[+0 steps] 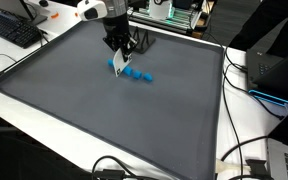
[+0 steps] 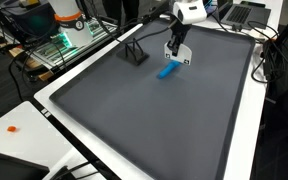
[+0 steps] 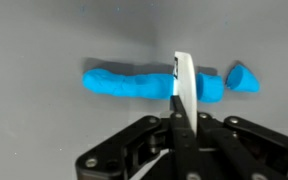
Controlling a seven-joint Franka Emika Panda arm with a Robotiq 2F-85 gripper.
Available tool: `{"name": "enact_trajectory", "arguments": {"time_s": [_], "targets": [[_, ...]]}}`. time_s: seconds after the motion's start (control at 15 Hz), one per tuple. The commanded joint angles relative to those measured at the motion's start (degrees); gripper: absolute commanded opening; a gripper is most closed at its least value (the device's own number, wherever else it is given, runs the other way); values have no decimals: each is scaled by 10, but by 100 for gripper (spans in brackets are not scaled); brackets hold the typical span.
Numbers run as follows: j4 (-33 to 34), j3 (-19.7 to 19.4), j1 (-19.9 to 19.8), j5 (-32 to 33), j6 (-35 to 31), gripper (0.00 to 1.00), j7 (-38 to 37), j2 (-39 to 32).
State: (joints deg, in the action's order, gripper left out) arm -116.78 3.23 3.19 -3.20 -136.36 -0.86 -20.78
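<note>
A white blade (image 3: 185, 78) is being pinched between the pressed-together jaws of the gripper (image 3: 181, 120) and held across a blue roll (image 3: 129, 83), which is lying on the grey mat (image 1: 94, 125) nearer its far edge. The roll is being hidden where the blade is crossing it, so contact cannot be told. A short blue piece (image 3: 243, 78) is lying just beside one end.

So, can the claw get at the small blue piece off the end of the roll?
Probably yes for reaching: the small blue piece lies bare on the mat, nothing over it. But the claw is shut on a white blade set across the blue roll, so grasping looks unlikely.
</note>
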Motion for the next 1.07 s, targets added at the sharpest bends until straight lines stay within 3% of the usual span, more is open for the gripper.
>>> {"name": "enact_trajectory", "arguments": {"time_s": [0.0,1.0], "targets": [[-14,-2,-4,1,1,1,7,1],[-19,-1,0,8,-26,1,10,-34]]}}
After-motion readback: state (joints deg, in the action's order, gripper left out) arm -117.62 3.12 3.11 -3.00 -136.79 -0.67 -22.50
